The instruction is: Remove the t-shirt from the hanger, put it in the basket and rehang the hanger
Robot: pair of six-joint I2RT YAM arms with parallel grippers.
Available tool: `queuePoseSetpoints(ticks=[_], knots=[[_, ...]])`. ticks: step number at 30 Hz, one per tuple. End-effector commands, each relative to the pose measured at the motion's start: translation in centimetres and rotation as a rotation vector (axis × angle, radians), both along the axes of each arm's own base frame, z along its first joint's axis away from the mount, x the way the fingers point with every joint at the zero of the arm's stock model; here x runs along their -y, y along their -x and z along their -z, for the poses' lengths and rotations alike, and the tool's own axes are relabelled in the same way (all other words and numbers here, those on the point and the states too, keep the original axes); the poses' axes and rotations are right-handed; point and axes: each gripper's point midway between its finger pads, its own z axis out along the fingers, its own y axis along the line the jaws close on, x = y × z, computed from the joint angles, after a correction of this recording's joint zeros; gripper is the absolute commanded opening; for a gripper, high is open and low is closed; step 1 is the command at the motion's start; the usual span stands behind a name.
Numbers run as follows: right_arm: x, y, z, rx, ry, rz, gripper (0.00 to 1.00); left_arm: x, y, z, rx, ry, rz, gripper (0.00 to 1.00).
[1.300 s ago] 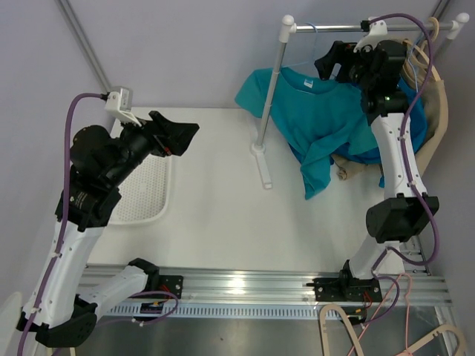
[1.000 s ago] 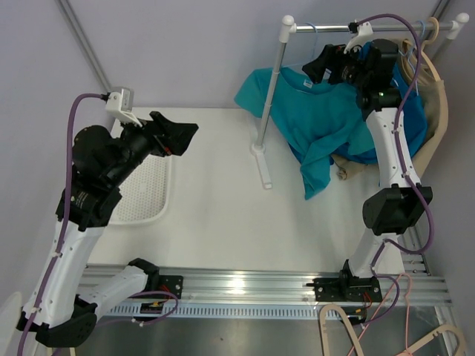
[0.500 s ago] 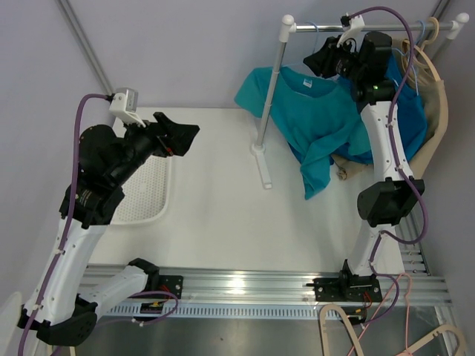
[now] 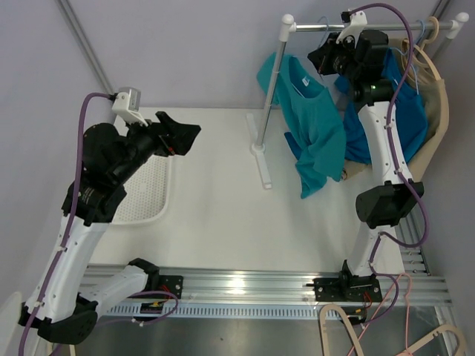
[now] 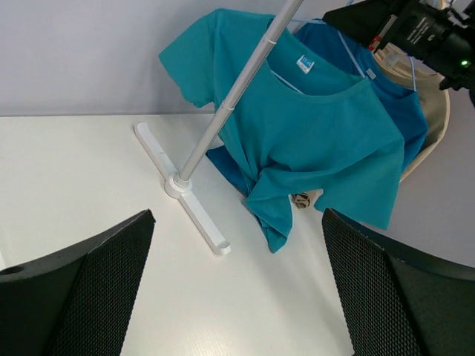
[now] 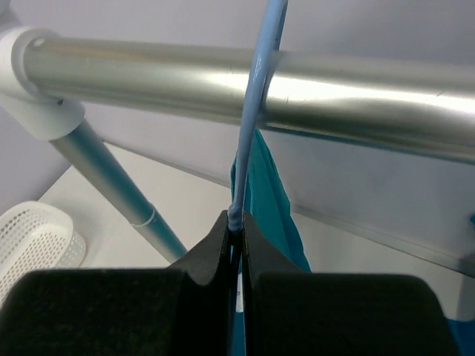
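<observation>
1 – right jaws: pinched shut on the blue hanger (image 6: 253, 111) wire, just under the rail (image 6: 371, 87).
2 – left jaws: spread wide above the table (image 4: 223, 208), holding nothing.
3 – teal t-shirt (image 4: 318, 122): on the hanger, hanging beside the rack post (image 4: 270, 96).

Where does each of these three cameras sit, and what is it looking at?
Top external: above and behind, looking down on the table; left arm and right arm show.
Left wrist: faces the t-shirt past the open left gripper.
Right wrist: looks across the rail; right gripper shut on the hanger.
All three share the t-shirt.
</observation>
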Motion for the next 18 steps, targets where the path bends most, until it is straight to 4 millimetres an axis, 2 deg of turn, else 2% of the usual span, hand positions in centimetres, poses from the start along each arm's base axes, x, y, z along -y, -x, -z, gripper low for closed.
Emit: queuePoseSetpoints(ticks=[1, 4, 5, 6, 9, 11, 12, 14, 16, 17, 18], knots=[[1.1, 3.9, -9.0, 0.176, -0.065, 0.135, 0.00, 0.4, -0.8, -0.3, 0.006, -0.004, 0.007, 1.00], [2.6, 5.0, -11.5, 0.226, -0.087, 0.283, 0.00, 1.0, -1.3, 0.5, -0.011, -0.041, 0.039, 0.99], [2.2, 6.1, -12.7, 0.248, -0.100, 0.308, 0.00, 1.2, -1.3, 0.5, -0.007, -0.047, 0.043, 1.00], [3.7, 6.3, -13.2, 0.261, -0.099, 0.416, 0.00, 1.2, -1.4, 0.6, -0.006, -0.056, 0.037, 1.00], [3.9, 7.9, -14.4, 0.284, -0.107, 0.492, 0.00, 0.8, -1.6, 1.0, 0.003, -0.072, 0.014, 0.99], [3.9, 8.5, -14.3, 0.263, -0.137, 0.538, 0.00, 0.8, -1.4, 0.2, 0.059, -0.068, 0.024, 0.99], [4.2, 8.9, -14.2, 0.251, -0.152, 0.563, 0.00, 0.9, -1.4, 0.4, 0.067, -0.069, 0.026, 0.99], [4.6, 9.5, -13.3, 0.201, -0.190, 0.619, 0.00, 0.7, -1.5, -0.1, 0.096, -0.071, 0.014, 0.99], [3.7, 10.6, -12.2, 0.159, -0.214, 0.633, 0.00, 0.3, -1.9, -1.0, 0.115, -0.088, -0.009, 1.00], [4.8, 11.1, -11.6, 0.142, -0.253, 0.729, 0.00, 0.5, -2.1, -1.4, 0.116, -0.097, -0.001, 1.00], [3.7, 11.5, -9.9, 0.104, -0.252, 0.755, 0.00, 1.4, -1.6, -2.1, 0.131, -0.095, 0.059, 1.00]])
